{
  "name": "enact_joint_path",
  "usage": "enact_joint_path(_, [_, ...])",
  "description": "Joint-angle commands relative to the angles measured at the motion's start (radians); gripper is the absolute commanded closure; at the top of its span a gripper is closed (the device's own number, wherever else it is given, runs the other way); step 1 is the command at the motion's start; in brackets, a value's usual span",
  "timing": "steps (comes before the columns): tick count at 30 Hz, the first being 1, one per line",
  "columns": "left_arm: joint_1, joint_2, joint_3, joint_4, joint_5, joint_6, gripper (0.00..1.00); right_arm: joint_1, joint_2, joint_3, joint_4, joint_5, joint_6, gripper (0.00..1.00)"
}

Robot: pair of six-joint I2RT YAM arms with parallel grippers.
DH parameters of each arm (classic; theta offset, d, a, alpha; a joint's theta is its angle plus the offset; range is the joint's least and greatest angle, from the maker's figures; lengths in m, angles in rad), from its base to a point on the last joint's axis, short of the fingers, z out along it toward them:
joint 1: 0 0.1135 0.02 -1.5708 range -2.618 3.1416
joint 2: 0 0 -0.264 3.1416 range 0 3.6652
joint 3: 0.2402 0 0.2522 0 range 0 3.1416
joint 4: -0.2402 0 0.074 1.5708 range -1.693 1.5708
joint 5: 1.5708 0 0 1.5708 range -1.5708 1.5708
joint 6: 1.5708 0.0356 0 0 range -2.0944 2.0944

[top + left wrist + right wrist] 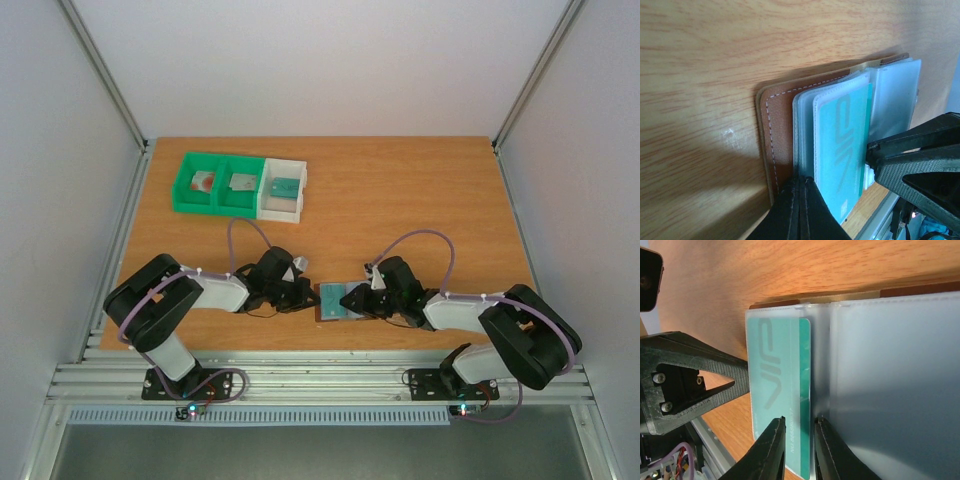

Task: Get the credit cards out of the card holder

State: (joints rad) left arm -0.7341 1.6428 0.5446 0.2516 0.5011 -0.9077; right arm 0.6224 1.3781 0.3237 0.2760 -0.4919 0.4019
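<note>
1. One open card holder (331,301) lies near the table's (400,200) front edge
2. Left gripper (801,202) closed against its rim; right gripper (799,440) narrowly parted over the teal card (775,385)
3. We fear the clear sleeve (880,390) lifting too, if pinched with the card

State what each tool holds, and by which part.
Left tool: shut at the card holder's near edge, perhaps pinching it. Right tool: jaws apart astride the teal card's exposed strip; a firm hold cannot be told.
</note>
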Motion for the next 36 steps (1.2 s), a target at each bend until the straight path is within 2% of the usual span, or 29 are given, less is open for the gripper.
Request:
enact_joint_path(1, [0.001,0.051,-0.003,-0.047,-0.039,0.024,0.99,-0.007,0.034,0.008,0.024,-0.005,-0.003,0.83])
enact_joint_path(7, [0.0,0.061,0.009,-0.057,-0.041,0.023,1.0,-0.006,0.07,0.017,0.058,-0.012,0.0,0.84])
enact_joint_path(13, [0.0,0.069,0.015,-0.072,-0.045,0.024,1.0,-0.007,0.063,0.001,0.072,-0.004,-0.005,0.99])
enact_joint_path(20, [0.0,0.073,0.049,-0.192,-0.113,0.078,1.0,-0.026,-0.021,-0.022,-0.001,0.023,-0.029,0.99])
enact_joint_path(27, [0.0,0.077,0.054,-0.161,-0.097,0.094,1.0,-0.055,-0.066,-0.029,-0.044,-0.008,-0.049,0.99])
enact_joint_path(36, [0.001,0.097,0.037,-0.12,-0.086,0.086,0.99,-0.086,-0.044,-0.043,0.001,-0.062,-0.042,0.99])
